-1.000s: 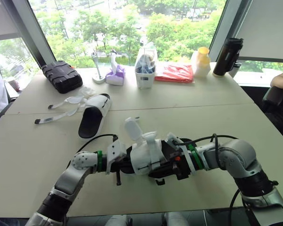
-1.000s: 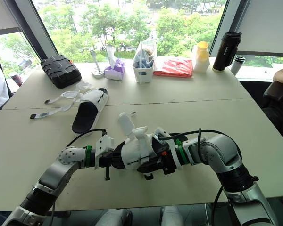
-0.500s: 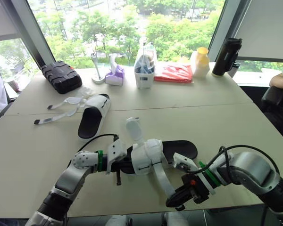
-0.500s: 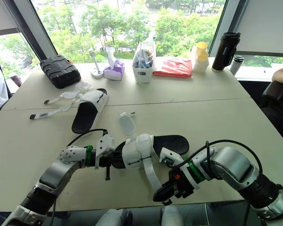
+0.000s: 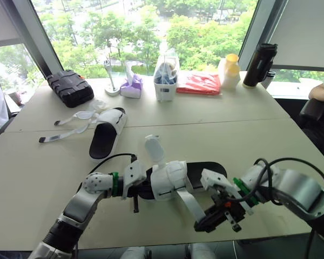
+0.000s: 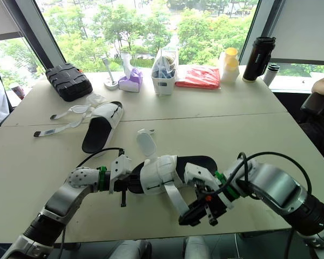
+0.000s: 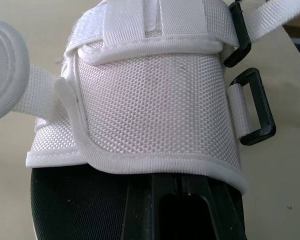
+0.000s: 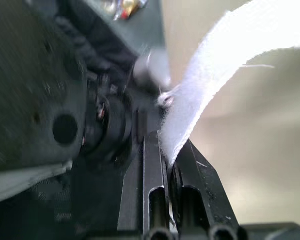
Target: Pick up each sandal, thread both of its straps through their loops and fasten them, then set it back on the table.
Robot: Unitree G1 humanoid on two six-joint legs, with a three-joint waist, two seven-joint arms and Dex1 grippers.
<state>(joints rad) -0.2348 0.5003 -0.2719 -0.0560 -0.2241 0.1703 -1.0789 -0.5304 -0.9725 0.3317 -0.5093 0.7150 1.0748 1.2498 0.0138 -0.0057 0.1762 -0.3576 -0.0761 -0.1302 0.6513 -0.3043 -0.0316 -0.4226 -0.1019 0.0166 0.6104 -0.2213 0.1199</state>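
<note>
Right tool [image 6: 188, 218] near table [image 6: 140, 231] edge

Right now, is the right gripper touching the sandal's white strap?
Touching. The right wrist view shows the right gripper pinching the white strap between its two black fingers.

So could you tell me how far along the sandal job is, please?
Nothing is finished yet. In hand: the left tool holds the near sandal while the right tool pinches one strap, seemingly through its loop but unfastened. Left: the second strap and empty loop, then the far sandal, straps loose.
</note>
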